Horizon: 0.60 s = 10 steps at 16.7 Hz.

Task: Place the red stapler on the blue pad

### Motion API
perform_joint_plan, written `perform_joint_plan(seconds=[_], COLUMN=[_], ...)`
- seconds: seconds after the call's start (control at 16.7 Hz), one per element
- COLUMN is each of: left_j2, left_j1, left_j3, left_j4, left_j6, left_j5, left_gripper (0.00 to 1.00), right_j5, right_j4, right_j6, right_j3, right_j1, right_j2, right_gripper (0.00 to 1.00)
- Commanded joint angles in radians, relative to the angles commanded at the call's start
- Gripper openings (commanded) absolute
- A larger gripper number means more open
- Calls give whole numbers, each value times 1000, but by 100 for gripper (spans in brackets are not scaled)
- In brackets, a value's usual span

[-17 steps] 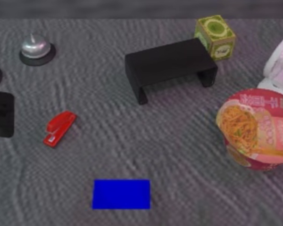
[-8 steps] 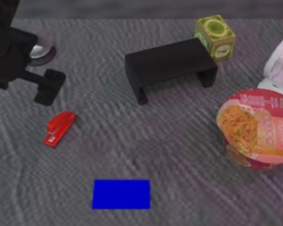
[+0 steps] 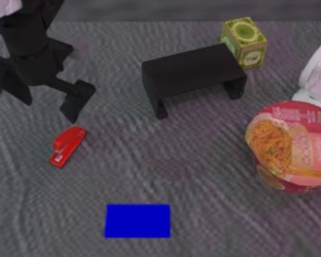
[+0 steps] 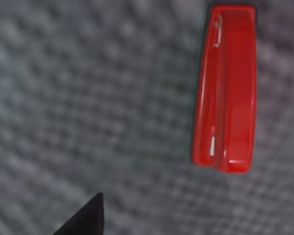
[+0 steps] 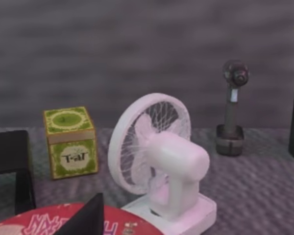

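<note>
Only legible text I get is "T-aT" on the side face of the green box (image 5: 71,142), seen from the right wrist view. The noodle cup (image 3: 290,147) has white characters on its red lid rim, in both the top and right wrist views, but I can't make them out. Nothing else carries readable markings.

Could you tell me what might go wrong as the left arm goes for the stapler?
The left gripper sits above the red stapler, which lies diagonally, so a misaligned grasp could push it aside. The blue pad is small, so the stapler might end up overhanging its edge.
</note>
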Motion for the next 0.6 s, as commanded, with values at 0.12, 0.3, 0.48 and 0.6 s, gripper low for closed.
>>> perform_joint_plan(seconds=[0.12, 0.3, 0.48, 0.6], left_j2=[0, -1, 20, 46], left_j1=[0, 5, 3, 3], left_j3=[0, -6, -59, -116], left_j4=[0, 5, 75, 165], left_j6=[0, 0, 3, 4], left_j5=[0, 0, 0, 0], left_gripper=[100, 100, 100, 100], right_j5=[0, 0, 0, 0], right_j4=[0, 0, 0, 0], right_j6=[0, 0, 0, 0], right_j3=[0, 0, 0, 0], right_j1=[0, 0, 0, 0], right_j2=[0, 0, 0, 0], right_gripper=[100, 100, 100, 100])
